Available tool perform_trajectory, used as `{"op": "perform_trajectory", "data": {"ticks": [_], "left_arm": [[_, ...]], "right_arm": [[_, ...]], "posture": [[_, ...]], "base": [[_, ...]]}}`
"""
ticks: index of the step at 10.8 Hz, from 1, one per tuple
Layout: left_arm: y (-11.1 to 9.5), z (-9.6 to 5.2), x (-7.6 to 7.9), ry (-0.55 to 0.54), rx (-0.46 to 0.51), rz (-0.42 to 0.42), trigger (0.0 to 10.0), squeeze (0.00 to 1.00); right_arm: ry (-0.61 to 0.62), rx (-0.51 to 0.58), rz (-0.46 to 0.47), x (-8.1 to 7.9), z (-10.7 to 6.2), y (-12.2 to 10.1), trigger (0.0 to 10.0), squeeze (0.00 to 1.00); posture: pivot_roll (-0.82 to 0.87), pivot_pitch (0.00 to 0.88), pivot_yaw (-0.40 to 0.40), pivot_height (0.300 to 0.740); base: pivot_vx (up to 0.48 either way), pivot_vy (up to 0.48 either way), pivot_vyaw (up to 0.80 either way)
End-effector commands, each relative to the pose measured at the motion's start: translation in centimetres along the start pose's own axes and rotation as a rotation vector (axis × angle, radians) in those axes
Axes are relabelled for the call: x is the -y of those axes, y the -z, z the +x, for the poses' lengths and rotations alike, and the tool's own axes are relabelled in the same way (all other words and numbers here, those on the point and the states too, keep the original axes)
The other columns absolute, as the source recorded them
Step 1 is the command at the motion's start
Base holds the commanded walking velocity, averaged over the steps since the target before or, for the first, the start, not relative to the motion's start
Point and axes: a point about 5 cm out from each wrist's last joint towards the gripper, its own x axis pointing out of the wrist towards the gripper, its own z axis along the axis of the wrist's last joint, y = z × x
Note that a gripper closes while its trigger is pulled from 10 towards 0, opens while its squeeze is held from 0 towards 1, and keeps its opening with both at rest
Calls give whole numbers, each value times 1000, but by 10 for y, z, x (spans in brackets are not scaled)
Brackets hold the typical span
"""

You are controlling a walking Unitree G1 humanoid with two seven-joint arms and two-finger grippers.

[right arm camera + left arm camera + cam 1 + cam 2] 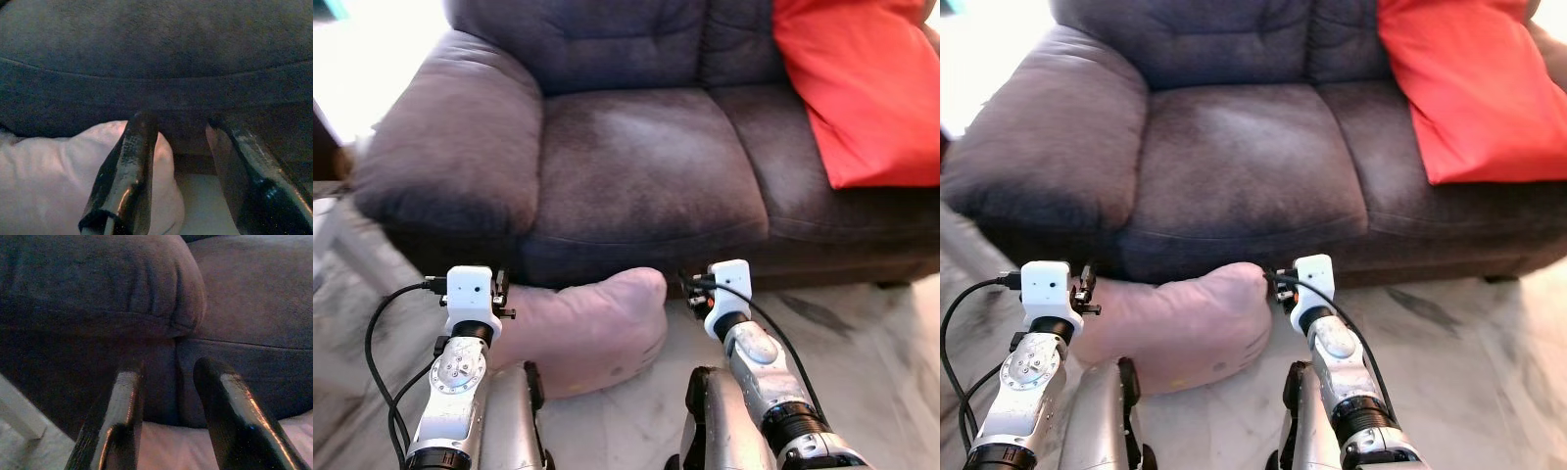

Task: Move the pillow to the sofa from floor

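Observation:
A pale pink pillow lies on the floor, pressed against the front of the dark grey sofa. My left gripper hovers at the pillow's left end, just below the sofa's armrest, with its fingers open and the pillow under them. At the pillow's right end is my right gripper, also open; its inner finger is short of the pillow's rounded end. Neither gripper holds anything. The pillow's lower edge is visible between my arms.
A red cushion leans on the sofa's right seat and backrest. The left seat is bare. Marbled floor stretches to the right. A white furniture leg stands at the far left near the armrest.

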Motion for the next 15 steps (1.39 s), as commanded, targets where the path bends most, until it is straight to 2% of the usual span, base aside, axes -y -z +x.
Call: {"op": "perform_trajectory", "data": {"ticks": [1,3,4,6,8,9,10,12,13,14,15], "left_arm": [[3,-1,2,4,-22,-14,10000,0],[2,1,1,-15,-21,-23,10000,0],[1,2,1,-16,-16,-24,10000,0],[-1,3,1,-17,-12,-15,10000,0],[0,2,-2,-26,-18,-10,10000,0],[0,2,-2,-26,-17,-9,10000,0],[-1,3,-1,-23,-9,-17,10000,0],[-2,4,3,1,-6,-20,10000,0],[-2,4,4,3,-10,-21,10000,0],[-1,4,4,4,-15,-23,10000,0],[0,4,4,6,-23,-26,10000,0]], "right_arm": [[3,4,19,1,-1,1,10000,0],[-54,41,-34,-5,-2,-3,10000,0],[-58,27,-19,-7,-1,-1,10000,0],[-55,30,7,-8,0,-1,10000,0],[-80,38,-35,-9,-2,-1,10000,0],[-80,36,-27,-9,-2,0,10000,0],[-48,13,4,-6,-2,3,10000,0],[-6,-78,-43,2,-4,13,10000,0],[22,-139,-35,6,-4,19,10000,0],[26,-196,33,9,-6,26,10000,1000],[24,-234,59,9,-6,29,10000,1000]], "posture": [[101,124,-54,472],[100,114,-54,472],[102,114,-54,472],[102,117,-53,472],[105,123,-52,472],[105,127,-53,472],[105,129,-52,472],[103,135,-54,472],[102,137,-54,472],[102,139,-55,472],[104,144,-56,472]], "base": [[0,0,0],[0,0,397],[0,0,794],[135,0,0],[302,0,288],[304,0,800],[0,0,0],[0,0,0],[0,0,0],[0,0,0],[0,0,0]]}}
